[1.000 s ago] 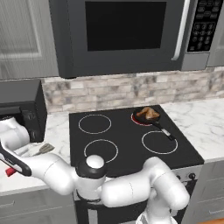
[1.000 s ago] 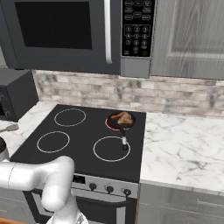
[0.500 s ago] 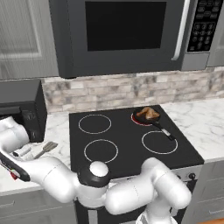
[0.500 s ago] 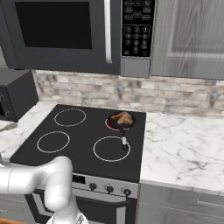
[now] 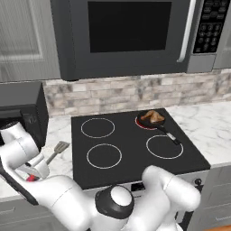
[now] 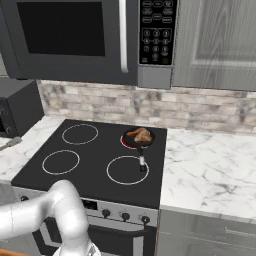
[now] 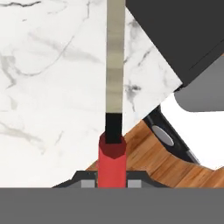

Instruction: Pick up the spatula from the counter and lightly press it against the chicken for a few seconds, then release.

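The spatula (image 7: pixel 115 57) has a pale shaft and a red handle (image 7: pixel 112 157). My gripper (image 7: pixel 112 180) is shut on that red handle, with a dark fingertip (image 7: pixel 83 183) on each side. In the left base view the spatula's blade (image 5: pixel 61 146) hovers over the marble counter left of the stove, and my gripper (image 5: pixel 28 177) sits at its red end, partly hidden by my arm. The blade tip (image 6: pixel 12 142) shows at the left edge of the right base view. The chicken (image 5: pixel 154 117) (image 6: pixel 140 133) lies in a small black pan (image 5: pixel 145 122) on the back right burner.
The black stove (image 5: pixel 131 149) has four ring burners, and the pan's handle (image 5: pixel 169 134) points toward the front right. A dark appliance (image 5: pixel 20 108) stands on the counter at the left. A microwave (image 5: pixel 126 36) hangs above. Marble counter (image 6: pixel 210 170) lies right of the stove.
My jaws have closed the last bit on the red handle. The spatula's blade has shifted right and slightly up, toward the stove, as my arm rose.
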### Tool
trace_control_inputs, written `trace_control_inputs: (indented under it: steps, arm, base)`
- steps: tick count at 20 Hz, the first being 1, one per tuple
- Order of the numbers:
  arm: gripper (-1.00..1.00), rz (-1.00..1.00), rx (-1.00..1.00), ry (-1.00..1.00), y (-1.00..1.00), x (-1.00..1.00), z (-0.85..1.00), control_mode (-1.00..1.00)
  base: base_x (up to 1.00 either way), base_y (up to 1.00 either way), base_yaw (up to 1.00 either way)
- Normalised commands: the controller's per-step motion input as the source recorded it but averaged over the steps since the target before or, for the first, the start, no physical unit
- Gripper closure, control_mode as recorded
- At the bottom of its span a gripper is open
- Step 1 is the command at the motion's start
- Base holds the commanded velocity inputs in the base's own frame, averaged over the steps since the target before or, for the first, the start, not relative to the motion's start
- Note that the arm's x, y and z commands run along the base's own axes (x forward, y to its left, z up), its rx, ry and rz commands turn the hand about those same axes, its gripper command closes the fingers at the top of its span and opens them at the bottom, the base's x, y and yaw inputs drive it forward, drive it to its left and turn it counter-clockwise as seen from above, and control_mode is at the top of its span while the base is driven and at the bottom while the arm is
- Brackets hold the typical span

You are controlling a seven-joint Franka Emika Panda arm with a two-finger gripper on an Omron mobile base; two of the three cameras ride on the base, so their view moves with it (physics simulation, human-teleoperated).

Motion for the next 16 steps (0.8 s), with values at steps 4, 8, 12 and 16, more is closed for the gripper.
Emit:
trace_control_inputs:
  steps: [4, 8, 12, 16]
  arm:
    - [1.0, 0.0, 0.08, -0.11, -0.81, -0.44, 0.41, -1.0]
    - [1.0, 0.0, 0.11, -0.05, -0.78, -0.4, 0.4, -1.0]
    - [1.0, 0.0, 0.05, -0.01, -0.75, -0.31, 0.29, -1.0]
    - [1.0, 0.0, 0.03, 0.0, -0.75, -0.29, 0.33, -1.0]
  base:
    - [0.0, 0.0, 0.0]
    - [0.0, 0.0, 0.0]
    - [0.0, 0.0, 0.0]
    - [0.0, 0.0, 0.0]
